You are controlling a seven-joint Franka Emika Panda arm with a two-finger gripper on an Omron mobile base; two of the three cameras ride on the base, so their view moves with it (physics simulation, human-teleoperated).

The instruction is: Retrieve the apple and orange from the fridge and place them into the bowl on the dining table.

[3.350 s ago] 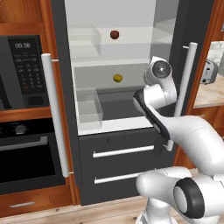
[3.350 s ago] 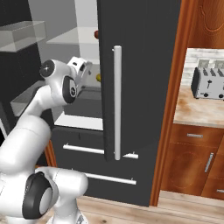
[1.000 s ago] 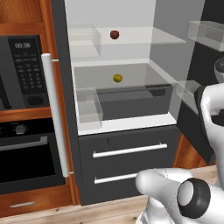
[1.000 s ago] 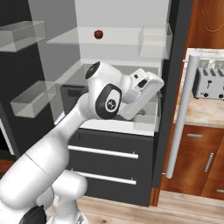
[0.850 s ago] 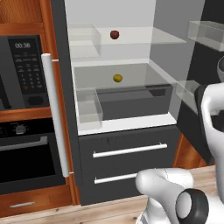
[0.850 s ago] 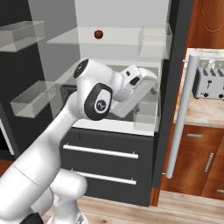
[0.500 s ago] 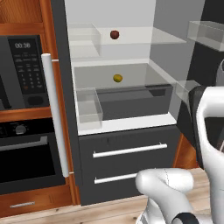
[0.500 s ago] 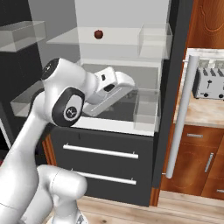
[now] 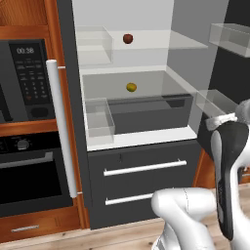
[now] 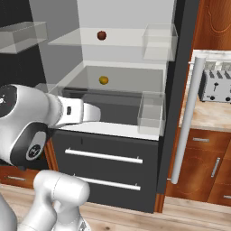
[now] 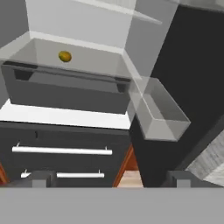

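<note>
The fridge (image 9: 146, 171) stands with both doors open, white inside with clear shelves. On the upper shelf lies the dark red apple (image 9: 128, 38) (image 10: 102, 35). One shelf lower rests the yellow-orange orange (image 9: 131, 87) (image 10: 103, 80) (image 11: 64, 56), towards the back. My gripper (image 11: 111, 179) is open and holds nothing. It hangs well back from the fridge, in front of the lower drawers, tilted downward. The bowl and the dining table are out of view.
The open doors carry clear bins (image 9: 229, 39) (image 10: 158, 40) (image 11: 159, 113); the nearest juts out at my right in the hand view. The door handles (image 9: 61, 127) (image 10: 187, 122) are long white bars. A black microwave (image 9: 24, 83) and oven (image 9: 29, 176) sit left; a toaster (image 10: 215, 85) right.
The right fridge door has swung fully open since the earliest frames. Over the last second my arm drew back from that door and folded down and leftward, with the gripper still open.
</note>
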